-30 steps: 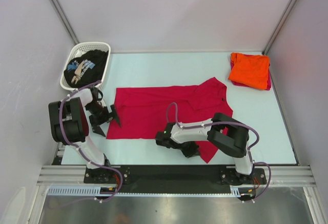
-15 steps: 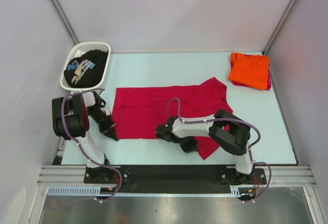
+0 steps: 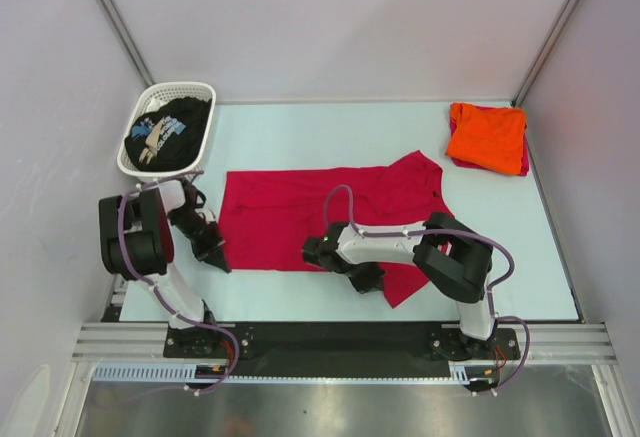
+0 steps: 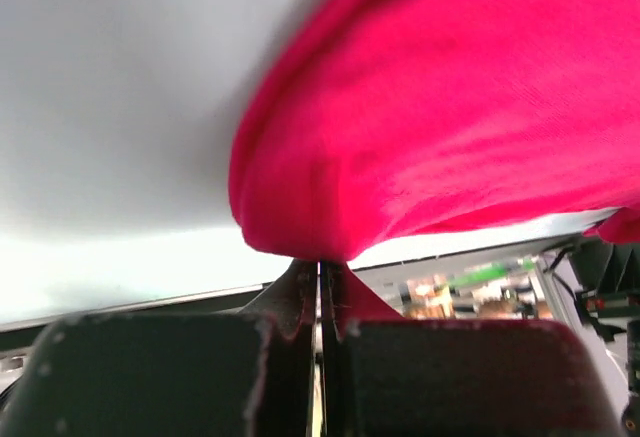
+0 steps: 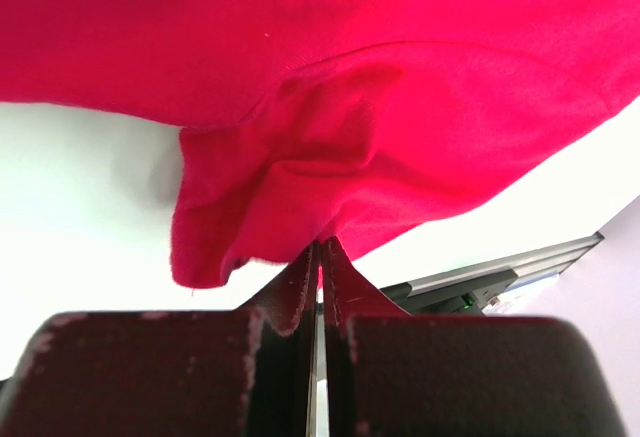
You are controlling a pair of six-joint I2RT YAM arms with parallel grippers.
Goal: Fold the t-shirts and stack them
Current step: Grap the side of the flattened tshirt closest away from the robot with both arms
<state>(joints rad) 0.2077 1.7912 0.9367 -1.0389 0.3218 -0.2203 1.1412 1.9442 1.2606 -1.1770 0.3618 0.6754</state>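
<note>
Since both claws are pinched shut on the near edge of the red t-shirt [image 3: 290, 212], the left claw [image 3: 217, 257] at its lower-left corner and the right claw [image 3: 368, 279] by the near sleeve, both should lift evenly and hold that edge taut. The shirt lies mid-counter [image 3: 300, 137], its long axis left-right, the hem apparently left. The orange t-shirt [image 3: 487, 135] sits upper right; the black t-shirt [image 3: 170, 127] fills the basket [image 3: 180, 88] upper left.

Two hands, a left hand [image 3: 221, 263] and a right hand [image 3: 309, 253]; one white basket [image 3: 185, 86]; one spread crimson t-shirt [image 3: 290, 212], one orange t-shirt [image 3: 487, 135], one black t-shirt [image 3: 180, 122], and one crimson layer [image 3: 523, 164] under the orange.
</note>
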